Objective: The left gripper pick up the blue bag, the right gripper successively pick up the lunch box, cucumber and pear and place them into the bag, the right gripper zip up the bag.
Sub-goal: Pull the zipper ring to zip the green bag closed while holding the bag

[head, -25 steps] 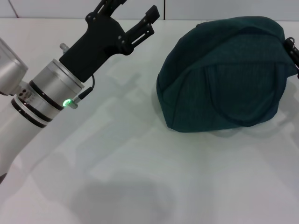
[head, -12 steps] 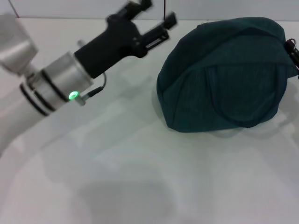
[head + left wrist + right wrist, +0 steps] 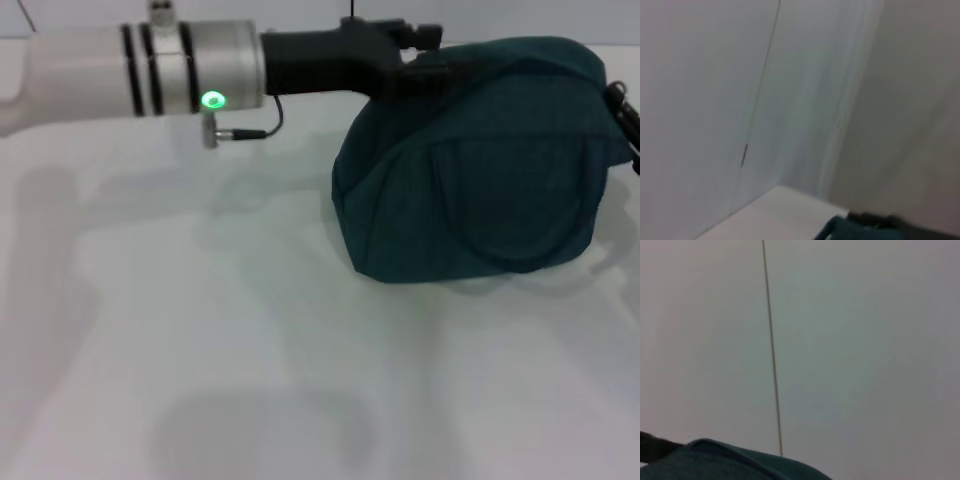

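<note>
Head view: the bag [image 3: 475, 165] sits on the white table [image 3: 250, 380] toward two o'clock, closed and slumped. The left gripper [image 3: 425, 55] reaches level from nine o'clock to the bag's upper left edge; I cannot tell its finger spread. A good grasp likely needs a handle or the top seam, not loose cloth. At three o'clock, a dark bit of the right gripper [image 3: 628, 112], state unclear.

Left wrist view: mostly wall, a sliver of bag.

Right wrist view: the same. No food is visible.

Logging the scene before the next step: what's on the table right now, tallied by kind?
Bags: 1, the blue bag, on the table.
Lunch boxes: 0 in view.
Cucumbers: 0 in view.
Pears: 0 in view.
Total: 1 thing visible; the left end effector is at the bag's top left edge.
</note>
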Controlling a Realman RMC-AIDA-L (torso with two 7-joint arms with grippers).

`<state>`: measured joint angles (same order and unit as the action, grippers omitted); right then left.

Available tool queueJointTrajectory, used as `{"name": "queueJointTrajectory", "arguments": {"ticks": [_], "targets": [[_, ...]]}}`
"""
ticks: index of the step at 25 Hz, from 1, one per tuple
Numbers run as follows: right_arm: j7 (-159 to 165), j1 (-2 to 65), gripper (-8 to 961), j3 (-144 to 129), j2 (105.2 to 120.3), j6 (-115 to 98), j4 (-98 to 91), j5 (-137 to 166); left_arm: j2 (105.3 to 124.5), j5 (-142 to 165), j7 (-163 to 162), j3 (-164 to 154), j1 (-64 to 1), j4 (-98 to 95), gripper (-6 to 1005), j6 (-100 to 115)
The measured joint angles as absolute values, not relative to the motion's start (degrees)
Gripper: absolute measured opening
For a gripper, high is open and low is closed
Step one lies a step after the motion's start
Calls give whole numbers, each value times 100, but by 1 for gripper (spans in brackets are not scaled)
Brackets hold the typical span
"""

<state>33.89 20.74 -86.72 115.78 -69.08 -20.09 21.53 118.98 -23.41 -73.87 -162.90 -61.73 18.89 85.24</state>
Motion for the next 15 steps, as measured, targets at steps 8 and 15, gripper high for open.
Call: {"name": "queueJointTrajectory", "arguments": {"ticks": [8,15], "targets": [[3377,2086,509,-8774,11568,-6967,-2003,2154,11963,-2192,-7498,-16295,-6304,1709,677,7796],[3367,2093,502,-8784,11576,-6943,-1998,2154,11971,-2771,-7201,-16289,-6024,1465,639,7191]]}}
